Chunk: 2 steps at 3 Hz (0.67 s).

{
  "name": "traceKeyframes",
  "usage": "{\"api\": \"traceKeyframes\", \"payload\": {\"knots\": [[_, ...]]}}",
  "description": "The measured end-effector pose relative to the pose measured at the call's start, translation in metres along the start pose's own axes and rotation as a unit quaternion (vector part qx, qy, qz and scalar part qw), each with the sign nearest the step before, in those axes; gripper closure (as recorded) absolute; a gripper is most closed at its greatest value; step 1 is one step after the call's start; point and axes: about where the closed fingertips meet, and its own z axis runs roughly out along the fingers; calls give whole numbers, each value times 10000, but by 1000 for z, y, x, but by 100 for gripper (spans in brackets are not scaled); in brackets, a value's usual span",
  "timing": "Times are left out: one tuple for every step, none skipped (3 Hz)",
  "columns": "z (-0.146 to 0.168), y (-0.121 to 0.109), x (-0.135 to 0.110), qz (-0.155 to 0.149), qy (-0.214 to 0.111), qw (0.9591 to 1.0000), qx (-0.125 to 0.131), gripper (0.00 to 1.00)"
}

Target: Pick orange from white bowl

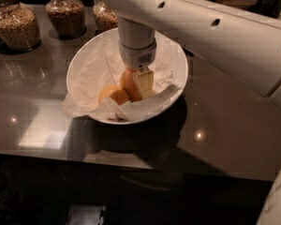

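The white bowl (84, 60), wide and lined with crumpled white paper, stands on the dark counter. Two oranges lie in it. One orange (128, 85) sits near the middle, and the other orange (112, 95) lies just to its front left, touching it. My gripper (134, 86) reaches straight down into the bowl from the white arm. One pale finger (144, 81) presses on the right side of the middle orange; the other finger is hidden behind it. The gripper is shut on that orange, which rests low in the bowl.
Glass jars of grains (16, 25) (65, 14) (105, 17) stand along the back of the counter behind the bowl. The white arm (215, 36) spans the upper right. The counter's front edge (131, 161) runs below the bowl.
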Motion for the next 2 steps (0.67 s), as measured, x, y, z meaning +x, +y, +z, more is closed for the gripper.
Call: {"api": "traceKeyframes", "payload": {"knots": [[-24, 9, 13, 381, -201, 9983, 382, 100], [-69, 15, 33, 668, -882, 9890, 985, 100]]}}
